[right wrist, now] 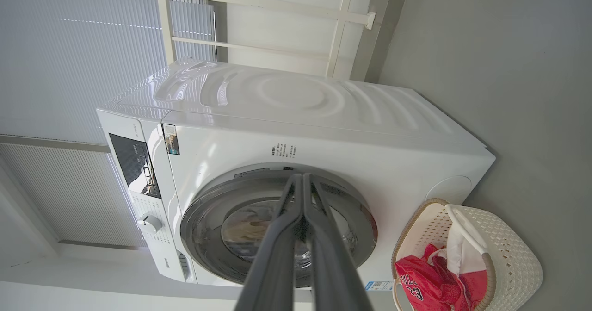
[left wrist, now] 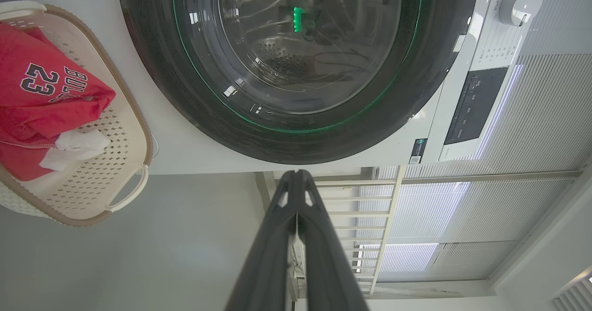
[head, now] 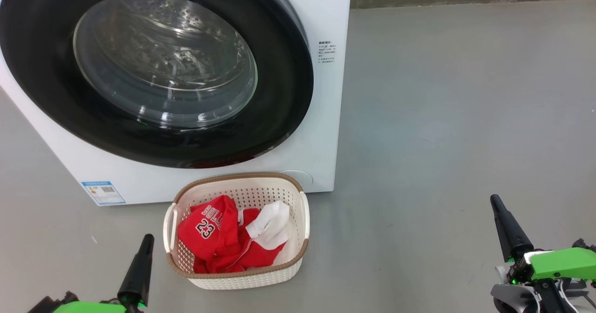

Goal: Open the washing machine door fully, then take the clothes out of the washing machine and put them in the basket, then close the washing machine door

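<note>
Door [head: 163, 66] looks shut on the washing machine [head: 326, 94]. Clothes [head: 219, 238] heaped in the basket [head: 242, 177], just in front of it. Left gripper [head: 148, 238] and right gripper [head: 496, 201] both pinched together, empty. Risks: latch not caught (can't tell), so the door drifts ajar; a low arm swing knocks the basket.

You're in laundry corner of plain room: washing machine [head: 321, 140] on bare grey floor [head: 465, 117], basket [head: 247, 280] in front (slatted blinds [right wrist: 69, 61] behind).
</note>
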Robot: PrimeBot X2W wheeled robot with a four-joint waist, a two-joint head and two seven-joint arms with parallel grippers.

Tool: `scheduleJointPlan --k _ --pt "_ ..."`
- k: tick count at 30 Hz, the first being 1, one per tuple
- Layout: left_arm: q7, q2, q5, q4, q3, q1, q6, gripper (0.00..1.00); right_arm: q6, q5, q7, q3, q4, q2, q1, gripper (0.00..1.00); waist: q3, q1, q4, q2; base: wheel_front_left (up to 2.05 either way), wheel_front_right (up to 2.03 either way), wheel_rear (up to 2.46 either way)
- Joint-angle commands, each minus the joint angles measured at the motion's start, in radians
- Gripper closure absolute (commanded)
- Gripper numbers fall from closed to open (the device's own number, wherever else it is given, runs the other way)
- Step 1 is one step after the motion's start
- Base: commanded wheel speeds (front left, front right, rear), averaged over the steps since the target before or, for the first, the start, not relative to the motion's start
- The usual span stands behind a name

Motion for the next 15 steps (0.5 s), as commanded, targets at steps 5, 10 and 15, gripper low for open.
scheduleJointPlan --k 5,10,15 --pt "0.006 0.011 -0.007 -0.027 0.035 -0.040 0.000 1.00 0.000 0.002 0.006 0.014 -0.029 -0.005 -0.043 1.00 0.000 0.0000 0.000 0.0000 0.00 0.00 0.00" --pt "0.006 0.011 -0.007 -0.027 0.035 -0.040 0.000 1.00 0.000 0.002 0.006 0.014 -0.029 -0.005 -0.043 1.00 0.000 0.0000 0.000 0.0000 0.00 0.00 0.00" --pt "0.006 0.011 -0.007 -0.027 0.035 -0.040 0.000 1.00 0.000 0.002 0.006 0.014 -0.029 -0.005 -0.043 1.00 0.000 0.0000 0.000 0.0000 0.00 0.00 0.00"
